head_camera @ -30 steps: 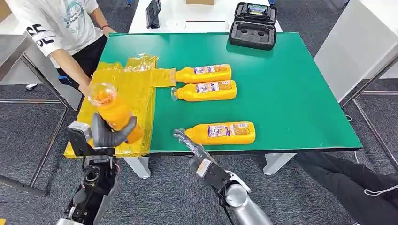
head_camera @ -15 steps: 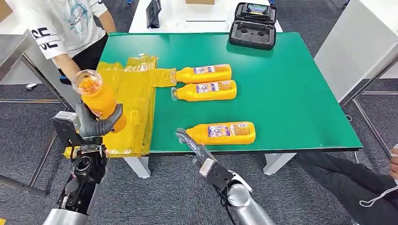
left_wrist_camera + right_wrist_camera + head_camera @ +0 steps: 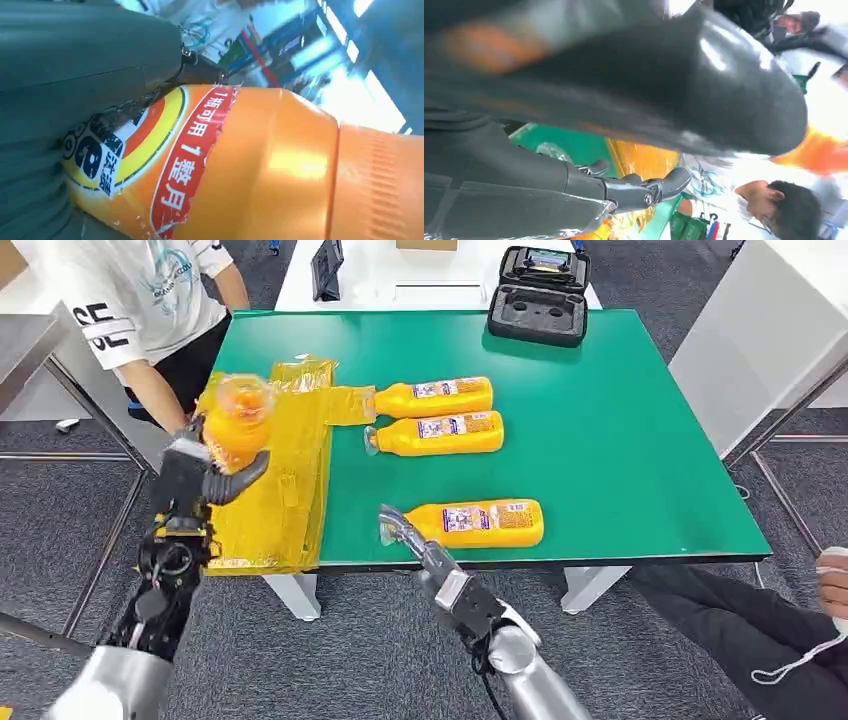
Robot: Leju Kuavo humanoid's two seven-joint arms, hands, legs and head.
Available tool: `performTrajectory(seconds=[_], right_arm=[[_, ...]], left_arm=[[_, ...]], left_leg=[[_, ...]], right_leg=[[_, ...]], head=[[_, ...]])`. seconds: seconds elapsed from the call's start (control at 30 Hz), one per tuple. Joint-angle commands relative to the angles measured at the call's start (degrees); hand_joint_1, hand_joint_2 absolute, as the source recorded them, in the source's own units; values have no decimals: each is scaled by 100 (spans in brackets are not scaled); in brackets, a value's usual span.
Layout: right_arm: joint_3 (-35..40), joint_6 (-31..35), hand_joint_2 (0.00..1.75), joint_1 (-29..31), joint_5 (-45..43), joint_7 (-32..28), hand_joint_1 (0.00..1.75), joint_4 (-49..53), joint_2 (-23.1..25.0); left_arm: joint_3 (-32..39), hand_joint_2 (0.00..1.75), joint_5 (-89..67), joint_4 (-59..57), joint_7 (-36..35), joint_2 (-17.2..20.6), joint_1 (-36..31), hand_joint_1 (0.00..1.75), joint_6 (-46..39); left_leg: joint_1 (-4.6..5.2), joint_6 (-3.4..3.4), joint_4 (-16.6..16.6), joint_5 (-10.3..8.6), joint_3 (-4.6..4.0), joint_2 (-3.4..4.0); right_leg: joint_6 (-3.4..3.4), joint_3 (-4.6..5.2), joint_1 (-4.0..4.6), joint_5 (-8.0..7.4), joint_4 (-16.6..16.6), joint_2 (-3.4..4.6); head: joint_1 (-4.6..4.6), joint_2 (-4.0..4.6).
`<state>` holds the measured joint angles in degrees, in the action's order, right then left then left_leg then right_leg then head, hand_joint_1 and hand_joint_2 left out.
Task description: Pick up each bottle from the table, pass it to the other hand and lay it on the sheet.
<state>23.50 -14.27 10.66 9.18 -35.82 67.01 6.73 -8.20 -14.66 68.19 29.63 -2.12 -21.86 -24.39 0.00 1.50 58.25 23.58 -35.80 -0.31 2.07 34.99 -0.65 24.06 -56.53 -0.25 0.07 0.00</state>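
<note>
Above yellow sheet, left hand fingers around raised bottle.

Arms were silver at the lower segments, going to dark exposed joints with black cabling nearer the wrists. Left hand was dark grey with a thick grey thumb; a yellow marking sat on the forearm below it. Right hand had slim dark fingers and a grey block-shaped wrist housing.
</note>
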Motion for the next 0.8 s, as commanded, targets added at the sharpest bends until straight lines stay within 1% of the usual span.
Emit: performTrajectory(seconds=[0.03, 0.07, 0.1, 0.17, 0.2, 0.23, 0.27, 0.3, 0.37, 0.43, 0.47, 0.5, 0.67, 0.77, 0.8], right_arm=[[100, -106, 0, 177, -373, -57, 0, -35, -233], [70, -150, 0, 280, -339, -75, 0, -220, -199], [71, -154, 0, 287, -337, -78, 0, -238, -201], [73, -197, 0, 310, -342, -116, 0, -329, -221], [68, -204, 0, 306, -346, -126, 0, -350, -225], [79, -237, 0, 309, -339, -159, 0, -405, -235], [69, -265, 0, 296, -358, -181, 0, -423, -229], [71, -270, 0, 283, -339, -191, 0, -444, -218], [77, -268, 0, 273, -339, -191, 0, -444, -207], [66, -277, 0, 273, -324, -188, 0, -437, -177], [64, -296, 0, 277, -321, -176, 0, -445, -174], [64, -307, 0, 283, -321, -172, 0, -452, -176], [61, -312, 0, 289, -321, -171, 0, -460, -180], [60, -313, 0, 289, -321, -171, 0, -461, -180], [60, -313, 0, 289, -321, -171, 0, -461, -180]], left_arm=[[-1731, 175, -3235, -4324, -1375, 1194, -3352, 175, 977], [-2190, 175, -3714, -4577, -1561, 1202, -3646, 175, 1348], [-2219, 175, -3731, -4585, -1551, 1201, -3668, 175, 1416], [-2557, 175, -4032, -4688, -1582, 1213, -3846, 175, 1811], [-2572, 175, -4040, -4716, -1596, 1194, -3880, 175, 1899], [-2738, 175, -4189, -4801, -1677, 1183, -3962, 175, 2210], [-2798, 175, -4240, -4844, -1707, 1180, -3984, 173, 2334], [-2903, 175, -4337, -4883, -1770, 1199, -3998, 175, 2508], [-2906, 175, -4340, -4894, -1772, 1211, -3983, 175, 2514], [-2879, 175, -4310, -4945, -1822, 1181, -3896, 168, 2625], [-2913, 175, -4343, -4973, -1830, 1186, -3859, 173, 2671], [-2918, 175, -4346, -4995, -1828, 1191, -3812, 175, 2685], [-2920, 175, -4347, -4999, -1829, 1192, -3811, 175, 2692], [-2919, 175, -4347, -4997, -1829, 1192, -3818, 175, 2692], [-2919, 175, -4347, -4997, -1829, 1192, -3818, 175, 2692]], left_leg=[[-6, -7, 3, -4, 6, -13], [-8, -12, 0, -5, 18, -15], [-10, -14, 4, -7, 13, -18], [-14, -18, 9, -6, 16, -3], [-14, -17, 10, -5, 17, 1], [-12, -14, 9, -11, 6, -3], [-10, -13, 5, -14, 4, -6], [-15, -15, 9, -7, 13, 0], [-9, -13, 2, -12, 8, 4], [-8, -15, 1, -9, 16, 8], [-6, -13, 0, -13, 7, 7], [-10, -17, 0, -6, 22, 10], [-8, -13, 0, -11, 10, 7], [-13, -16, 3, -4, 23, 10], [-9, -13, 3, -10, 10, 7]], right_leg=[[-8, -10, 6, 2, -3, -13], [-23, -22, 8, -5, -1, -16], [-24, -18, 11, -5, -3, -19], [-23, -17, 12, -1, -8, -8], [-22, -19, 12, -2, -7, -2], [-20, -9, 10, -7, -7, -6], [-19, -7, 9, -9, -4, -7], [-22, -17, 13, -6, -5, -2], [-19, -9, 7, -11, -2, 3], [-21, -16, 7, -8, -2, 6], [-19, -7, 5, -12, -2, 5], [-23, -22, 9, -6, 0, 8], [-19, -9, 6, -10, -2, 5], [-22, -24, 11, -5, -2, 8], [-19, -10, 7, -9, -4, 6]], head=[[2, 0], [2, 0], [2, 0], [0, 0], [2, 0], [-2, 0], [0, 0], [2, 0], [0, 0], [0, 0], [0, 0], [0, 0], [0, 0], [0, 0], [0, 0]])
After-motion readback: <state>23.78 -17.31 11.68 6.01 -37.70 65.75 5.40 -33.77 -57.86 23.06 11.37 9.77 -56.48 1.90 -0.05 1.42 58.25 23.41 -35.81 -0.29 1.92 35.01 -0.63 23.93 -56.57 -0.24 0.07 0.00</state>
